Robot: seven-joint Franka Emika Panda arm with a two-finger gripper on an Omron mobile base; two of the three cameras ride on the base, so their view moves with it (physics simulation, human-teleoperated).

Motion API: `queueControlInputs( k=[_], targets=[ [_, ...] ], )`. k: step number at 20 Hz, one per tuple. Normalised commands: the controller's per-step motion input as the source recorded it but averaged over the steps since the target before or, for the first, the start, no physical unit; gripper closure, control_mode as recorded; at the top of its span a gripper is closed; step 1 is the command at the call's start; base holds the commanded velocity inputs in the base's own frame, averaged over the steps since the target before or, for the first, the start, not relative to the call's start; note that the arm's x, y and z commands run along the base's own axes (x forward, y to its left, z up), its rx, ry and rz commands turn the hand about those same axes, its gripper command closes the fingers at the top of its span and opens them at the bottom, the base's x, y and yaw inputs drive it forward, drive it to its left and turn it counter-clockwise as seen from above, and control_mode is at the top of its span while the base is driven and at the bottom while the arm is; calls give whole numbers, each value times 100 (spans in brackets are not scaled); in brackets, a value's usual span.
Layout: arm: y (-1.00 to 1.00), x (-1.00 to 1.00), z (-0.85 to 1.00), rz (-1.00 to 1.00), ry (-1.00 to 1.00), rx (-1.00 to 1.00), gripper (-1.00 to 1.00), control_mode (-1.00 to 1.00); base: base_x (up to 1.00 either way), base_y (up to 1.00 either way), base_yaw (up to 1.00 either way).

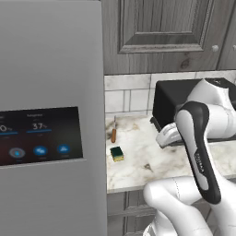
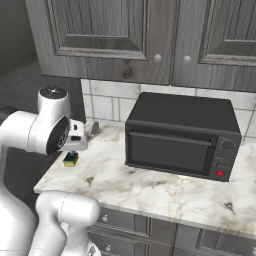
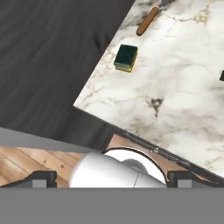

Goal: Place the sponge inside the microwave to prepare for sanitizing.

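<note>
The sponge (image 1: 116,153), a small yellow block with a dark green top, lies flat near the left end of the marble counter (image 1: 138,166). It also shows as the sponge (image 3: 126,57) well ahead of my fingertips (image 3: 43,178), and as the sponge (image 2: 70,159) partly behind my hand. My gripper (image 3: 113,179) is open, its tips far apart with nothing between them. My gripper (image 1: 165,137) hangs above the counter, to the right of the sponge and apart from it. The microwave is in view.
A brown-handled utensil (image 1: 113,133) lies just behind the sponge by the tiled wall. The black microwave with a knob and handle stands on the right of the counter. A grey fridge (image 1: 46,92) with a display walls off the left. Wooden cabinets (image 2: 125,35) hang overhead.
</note>
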Motion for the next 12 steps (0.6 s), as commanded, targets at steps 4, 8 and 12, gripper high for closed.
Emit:
queueControlInputs(
  k=[4,8,12],
  targets=[
    [30,32,-41,11,-2,3,-100,-100,0,0,0],
    [20,54,-30,-1,1,6,-100,-100,0,0,0],
    [19,55,-30,-3,1,9,-100,-100,0,0,0]
  ],
)
